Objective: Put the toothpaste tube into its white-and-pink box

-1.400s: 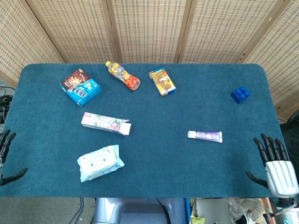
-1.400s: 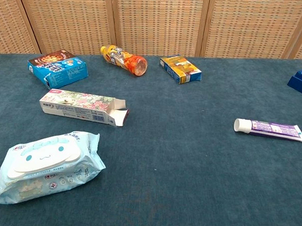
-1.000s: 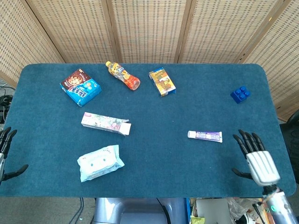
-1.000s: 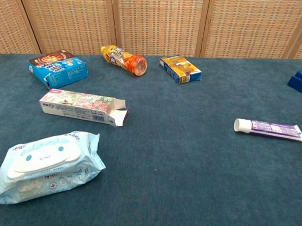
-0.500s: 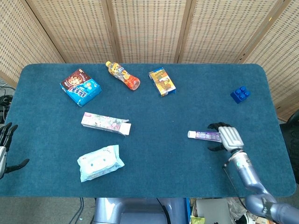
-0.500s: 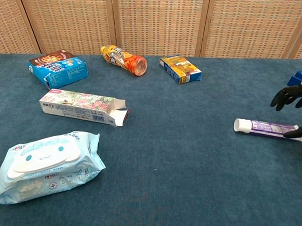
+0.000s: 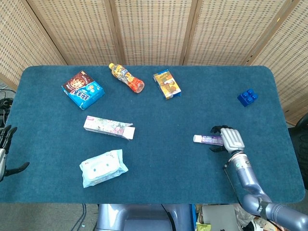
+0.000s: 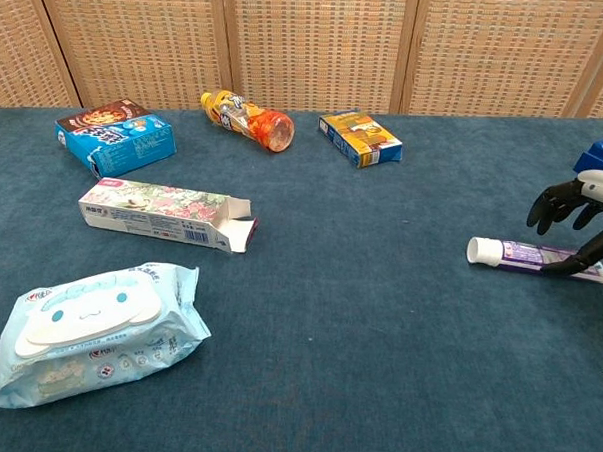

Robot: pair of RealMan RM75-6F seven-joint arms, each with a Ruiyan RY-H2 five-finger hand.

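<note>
so, from the left edge: the left hand [image 7: 6, 149] hangs off the table's [image 7: 154, 183] nine o'clock side, fingers spread, thumb out, holding nothing. on the blue cloth, the blue snack box [image 7: 83, 89] lies at about ten o'clock. toward six o'clock from it lies the white-and-pink box [image 7: 109, 127] on its long side, its open end flap pointing to three o'clock. nearer the front edge, around seven o'clock, sits the pack of wet wipes [image 7: 103, 167]. at eleven o'clock a small orange bottle [image 7: 126, 77] lies on its side, and just to its three o'clock side rests a blue-and-orange carton [image 7: 167, 83].

further right — at roughly four o'clock on the table — the toothpaste tube [image 7: 207, 139] lies flat, white cap toward nine o'clock, well apart from the white-and-pink box. the right hand [image 7: 226, 138] is over the tube's tail end, fingers curved down on the far side and thumb on the near side; in the chest view the thumb tip touches the tube while the fingers [image 8: 549, 202] are above it, so the tube is not yet clamped — it rests on the cloth. a blue toy brick [image 7: 247, 97] sits at two o'clock, near the right edge.
</note>
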